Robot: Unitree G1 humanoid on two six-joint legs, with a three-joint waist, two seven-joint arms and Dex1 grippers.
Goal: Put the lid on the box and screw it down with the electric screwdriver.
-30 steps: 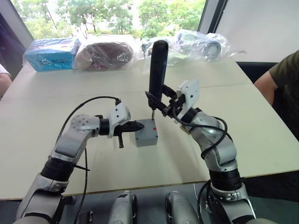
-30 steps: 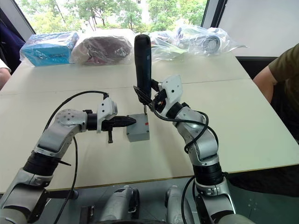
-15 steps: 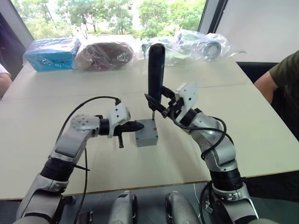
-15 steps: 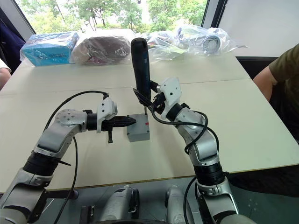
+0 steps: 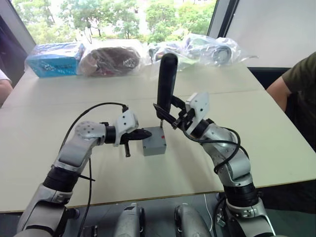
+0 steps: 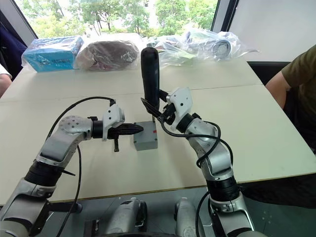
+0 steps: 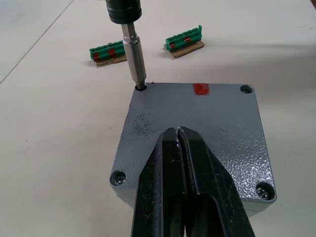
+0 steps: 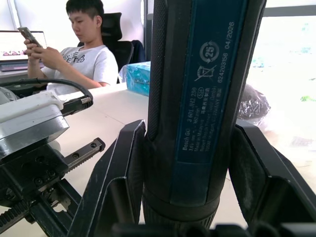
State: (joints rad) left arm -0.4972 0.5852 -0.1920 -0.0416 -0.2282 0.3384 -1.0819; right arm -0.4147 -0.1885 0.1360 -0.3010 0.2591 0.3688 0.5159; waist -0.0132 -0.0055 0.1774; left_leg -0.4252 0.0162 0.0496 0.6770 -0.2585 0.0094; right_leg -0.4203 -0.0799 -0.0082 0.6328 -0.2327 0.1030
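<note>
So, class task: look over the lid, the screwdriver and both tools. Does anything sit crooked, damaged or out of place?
Nothing stands out. The lid sits square on the box, and the electric screwdriver, upright in the right tool, has its bit in a corner hole. The shut left tool rests on the lid.

Pale table (image 5: 276, 133) in daylight, large window (image 5: 113, 17) onto green trees, white wall (image 5: 276, 29) right

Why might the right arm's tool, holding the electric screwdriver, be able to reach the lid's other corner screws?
Probably yes: the lid lies open from above, though the left tool, shut, rests across its middle.
</note>
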